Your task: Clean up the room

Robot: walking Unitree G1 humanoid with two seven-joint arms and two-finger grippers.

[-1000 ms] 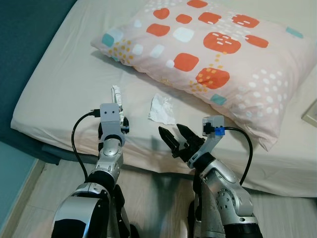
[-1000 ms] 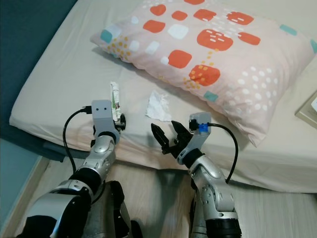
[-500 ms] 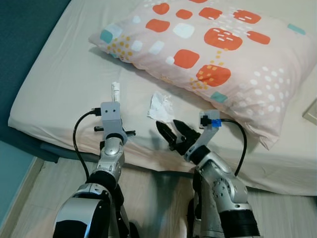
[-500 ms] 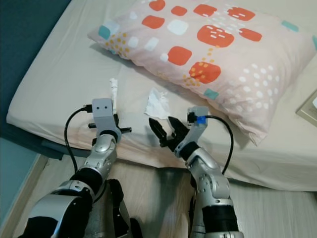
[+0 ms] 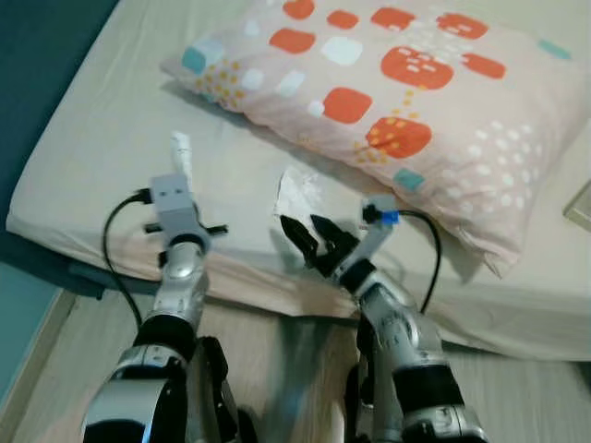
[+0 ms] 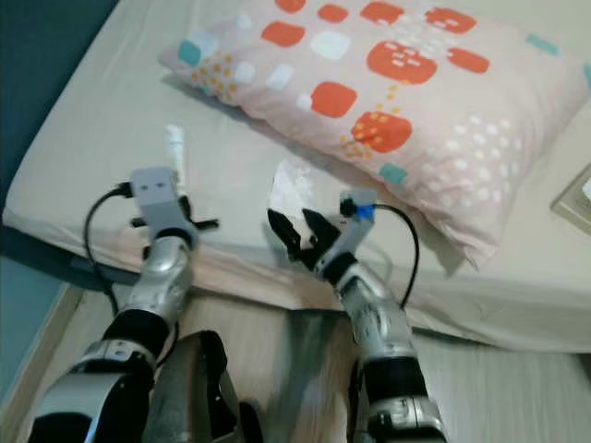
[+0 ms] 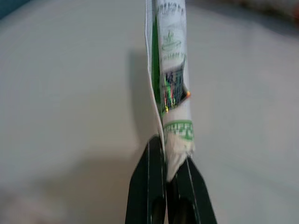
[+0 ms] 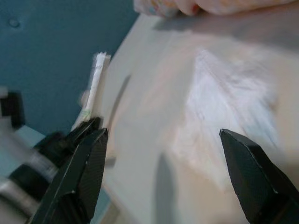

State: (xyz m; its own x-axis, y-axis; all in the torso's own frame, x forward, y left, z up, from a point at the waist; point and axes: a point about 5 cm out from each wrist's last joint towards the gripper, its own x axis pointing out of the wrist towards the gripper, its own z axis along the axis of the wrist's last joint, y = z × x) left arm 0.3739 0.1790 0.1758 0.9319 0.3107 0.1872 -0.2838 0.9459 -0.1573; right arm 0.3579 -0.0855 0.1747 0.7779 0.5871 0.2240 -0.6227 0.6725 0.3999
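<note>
1. The left gripper [image 7: 168, 179] has its fingers clamped on one end of a wrapper [image 7: 170, 79], a narrow white packet with green print.
2. The wrapper [image 5: 180, 152] sticks out forward from the gripper, above the bed [image 5: 111, 138] near its front edge and toward the front left corner.
3. The right gripper [image 5: 309, 242] has its fingers spread wide apart and holds nothing.
4. It hovers at the bed's front edge, just short of a crumpled tissue [image 5: 297, 191].
5. The tissue lies on the sheet near the front edge, just in front of the pillow [image 5: 397, 83].
6. In the right wrist view the tissue [image 8: 219, 112] shows blurred between the two open fingers.
7. The pillow, patterned in orange, white and teal squares, lies across the back of the bed.
</note>
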